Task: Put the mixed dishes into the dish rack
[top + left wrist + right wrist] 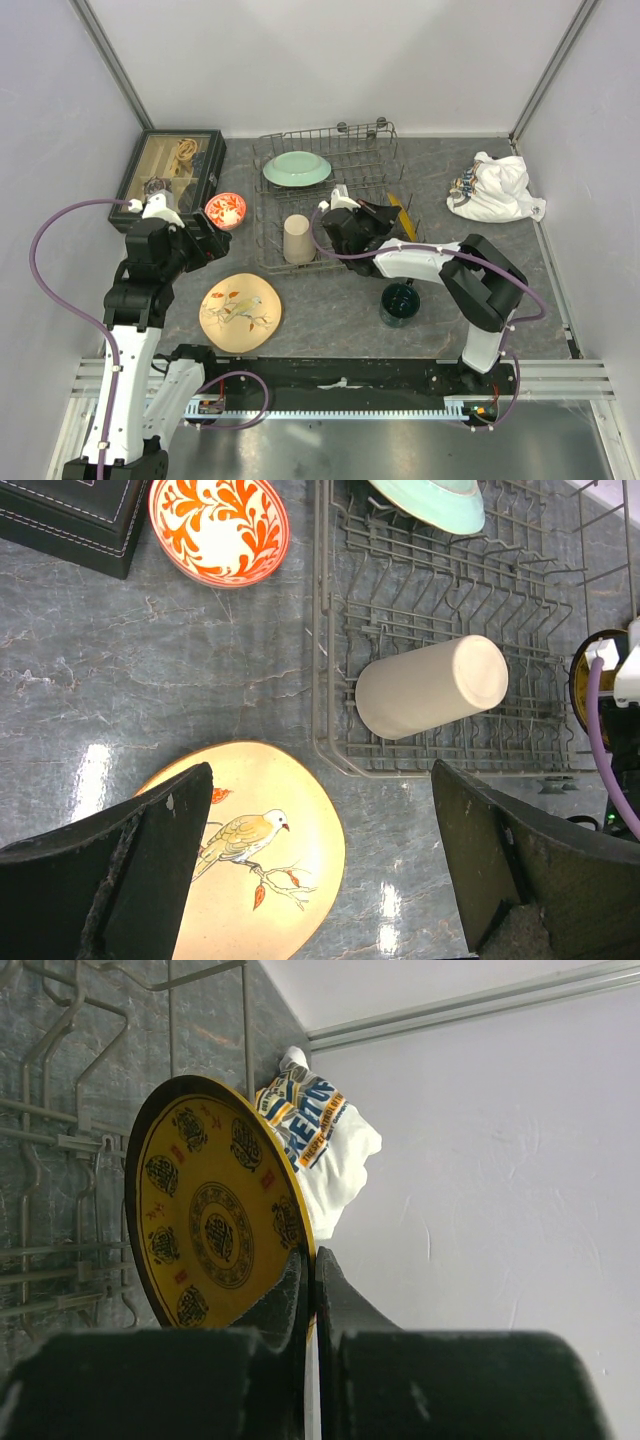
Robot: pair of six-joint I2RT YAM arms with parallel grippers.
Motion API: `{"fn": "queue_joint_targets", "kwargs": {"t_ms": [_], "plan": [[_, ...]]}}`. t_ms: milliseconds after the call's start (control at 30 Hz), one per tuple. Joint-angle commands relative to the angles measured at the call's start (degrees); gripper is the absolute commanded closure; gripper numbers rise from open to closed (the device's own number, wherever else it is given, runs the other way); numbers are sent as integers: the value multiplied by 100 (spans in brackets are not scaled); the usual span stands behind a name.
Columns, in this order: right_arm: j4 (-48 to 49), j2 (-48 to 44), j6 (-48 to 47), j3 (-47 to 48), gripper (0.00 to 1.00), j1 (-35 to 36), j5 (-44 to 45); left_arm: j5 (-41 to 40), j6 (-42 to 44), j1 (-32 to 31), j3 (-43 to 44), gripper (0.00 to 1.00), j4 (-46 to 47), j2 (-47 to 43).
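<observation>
The grey wire dish rack holds the pale green plate at its back left and the beige cup, standing upside down, at its front left. My right gripper is shut on the rim of the yellow plate and holds it upright on edge over the rack's right part. My left gripper is open and empty above the table, between the tan bird plate and the red-orange bowl. The red-orange bowl sits left of the rack. The dark green mug stands in front of it.
A dark glass-topped display box stands at the back left. A white cloth bundle lies at the back right, also behind the yellow plate in the right wrist view. Walls close in the table on three sides.
</observation>
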Motion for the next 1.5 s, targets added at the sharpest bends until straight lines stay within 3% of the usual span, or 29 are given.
{"fn": "queue_joint_targets", "kwargs": {"t_ms": [0, 400, 667, 967, 1467], "plan": [[-225, 126, 288, 323, 91, -37, 91, 71, 110, 17, -1, 3, 173, -9], [-823, 83, 1035, 499, 70, -46, -119, 88, 128, 17, 16, 3, 164, -17], [-1043, 3, 1360, 543, 32, -55, -251, 71, 146, 17, -27, 3, 129, -88], [-1825, -216, 2098, 806, 4, -55, -752, 62, 146, 17, -27, 3, 120, -97], [-2731, -471, 3092, 1009, 2, -195, -2255, 71, 198, 17, -124, 3, 112, -167]]}}
